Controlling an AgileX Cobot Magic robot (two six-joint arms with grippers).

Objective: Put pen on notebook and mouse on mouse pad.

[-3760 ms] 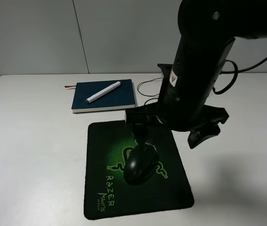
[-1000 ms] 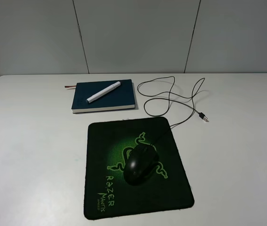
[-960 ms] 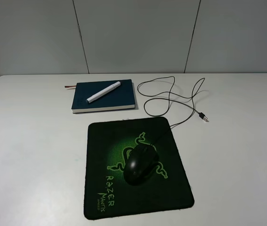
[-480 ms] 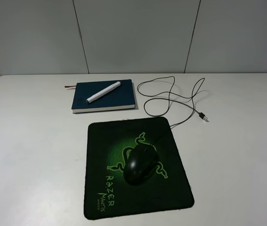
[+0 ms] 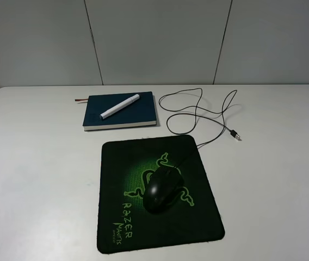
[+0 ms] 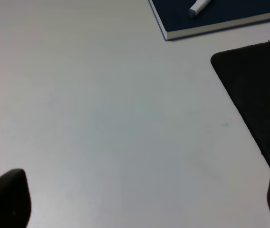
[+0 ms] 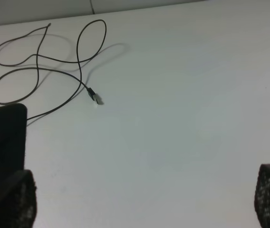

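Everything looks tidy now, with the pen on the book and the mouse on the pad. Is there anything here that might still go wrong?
Possibly two things. The pen is round and lies loose and diagonal on the notebook, so a bump might roll it off. The mouse has a cable looping loosely across the table beyond the mouse pad; an arm passing low there could snag it and drag the mouse off.

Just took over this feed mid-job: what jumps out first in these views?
The black mouse pad with its glowing green logo dominates the near table, with the glossy black mouse sitting on it. Behind it lies the dark blue notebook, the white pen resting diagonally on its cover. The mouse's cable loops to the right.
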